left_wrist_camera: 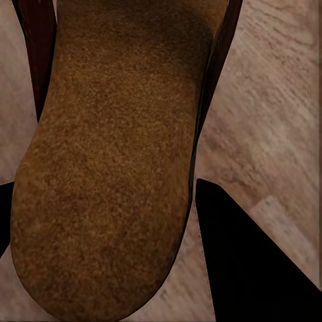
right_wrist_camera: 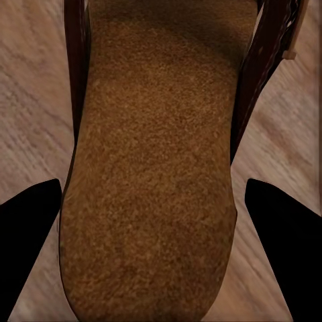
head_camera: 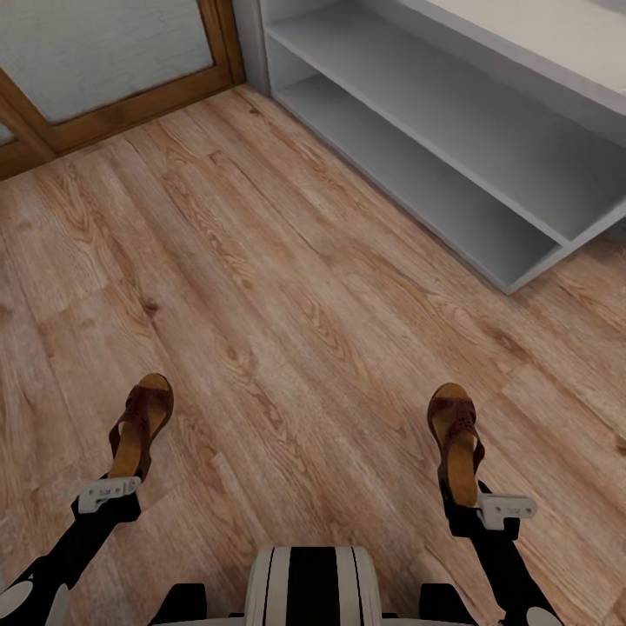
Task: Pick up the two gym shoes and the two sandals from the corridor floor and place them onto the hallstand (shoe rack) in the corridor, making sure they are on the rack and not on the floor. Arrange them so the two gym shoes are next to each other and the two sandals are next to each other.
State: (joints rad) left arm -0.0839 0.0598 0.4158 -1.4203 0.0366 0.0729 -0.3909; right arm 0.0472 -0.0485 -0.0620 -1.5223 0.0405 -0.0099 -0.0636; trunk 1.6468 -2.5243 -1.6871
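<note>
Two sandals, left & right, each clamped by its gripper; head view adds empty hallstand.

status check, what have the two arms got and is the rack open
Left end effector shut on left sandal; right end effector shut on right sandal. Hallstand ahead, visible tiers bare. Floor between unobstructed.

Sandal ahead of the left gripper: dark brown leather-like strap with slight sheen, tan footbed, matt and grainy like suede. Sandal ahead of the right gripper: same finish. Corridor floor beneath both: light brown wood-grain planks, smooth, with knots. Hallstand beyond: white-grey panels, smooth and matt.
</note>
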